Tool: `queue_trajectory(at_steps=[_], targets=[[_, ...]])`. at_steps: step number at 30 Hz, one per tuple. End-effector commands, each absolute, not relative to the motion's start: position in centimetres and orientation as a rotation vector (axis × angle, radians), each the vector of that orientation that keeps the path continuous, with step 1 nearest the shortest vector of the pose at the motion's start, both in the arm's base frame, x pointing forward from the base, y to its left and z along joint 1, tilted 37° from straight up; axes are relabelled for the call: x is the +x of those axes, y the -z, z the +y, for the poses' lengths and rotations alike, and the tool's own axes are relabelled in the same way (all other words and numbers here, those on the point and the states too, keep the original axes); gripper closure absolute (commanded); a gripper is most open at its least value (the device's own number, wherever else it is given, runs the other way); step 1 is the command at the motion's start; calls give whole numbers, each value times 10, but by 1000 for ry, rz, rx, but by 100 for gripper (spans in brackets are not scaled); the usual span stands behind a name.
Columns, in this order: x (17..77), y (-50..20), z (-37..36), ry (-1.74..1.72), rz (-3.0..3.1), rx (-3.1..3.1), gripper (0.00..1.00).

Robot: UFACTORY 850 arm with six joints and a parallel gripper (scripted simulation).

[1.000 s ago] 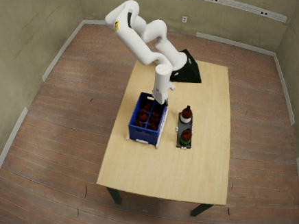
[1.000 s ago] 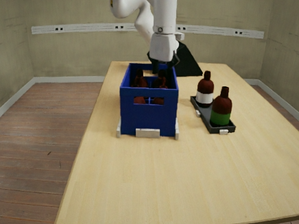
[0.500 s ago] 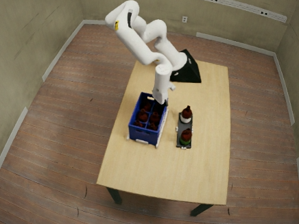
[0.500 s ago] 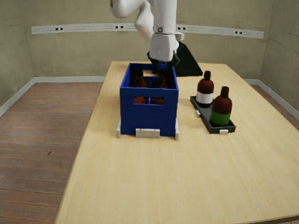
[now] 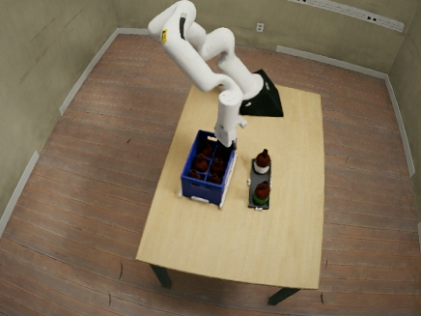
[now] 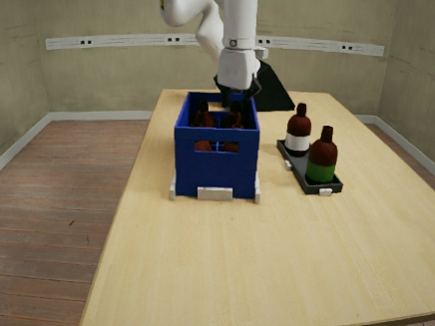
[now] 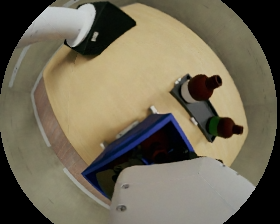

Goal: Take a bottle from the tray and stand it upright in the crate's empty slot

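The blue crate (image 5: 202, 190) (image 6: 217, 168) (image 7: 127, 143) stands upright, with several dark brown bottles (image 5: 201, 163) (image 6: 204, 118) in its slots. My gripper (image 5: 231, 147) (image 6: 236, 101) is open, its fingers apart and pointing down at the crate's far right slot. What stands in that slot is hard to make out below the fingers. In the wrist view the gripper body hides the fingers. The grey tray (image 5: 260, 177) (image 6: 299, 165) (image 7: 200, 111) holds a white-labelled brown bottle (image 5: 263, 160) (image 6: 299, 127) (image 7: 202, 87) and a green-labelled brown bottle (image 5: 262, 191) (image 6: 323, 156) (image 7: 225, 127), both upright.
The tray lies to the right of the crate, with a gap between them. White blocks (image 6: 215, 192) sit along the crate's foot, and small white pieces (image 6: 325, 191) sit at the tray's edges. The arm's black base (image 5: 265, 100) (image 6: 274, 89) stands at the table's far end.
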State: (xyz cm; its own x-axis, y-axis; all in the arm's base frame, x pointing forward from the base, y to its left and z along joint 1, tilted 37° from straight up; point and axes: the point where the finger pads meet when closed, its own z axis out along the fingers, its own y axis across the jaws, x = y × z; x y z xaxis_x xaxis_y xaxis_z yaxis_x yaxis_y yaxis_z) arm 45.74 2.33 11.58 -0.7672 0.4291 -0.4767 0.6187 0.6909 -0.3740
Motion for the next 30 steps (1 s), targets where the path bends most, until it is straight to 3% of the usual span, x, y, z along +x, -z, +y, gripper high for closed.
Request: queue_trajectory(at_steps=[1,30], targets=[[458,-117,24,748,2549,821,35],[450,-154,51,748,2549,821,35]])
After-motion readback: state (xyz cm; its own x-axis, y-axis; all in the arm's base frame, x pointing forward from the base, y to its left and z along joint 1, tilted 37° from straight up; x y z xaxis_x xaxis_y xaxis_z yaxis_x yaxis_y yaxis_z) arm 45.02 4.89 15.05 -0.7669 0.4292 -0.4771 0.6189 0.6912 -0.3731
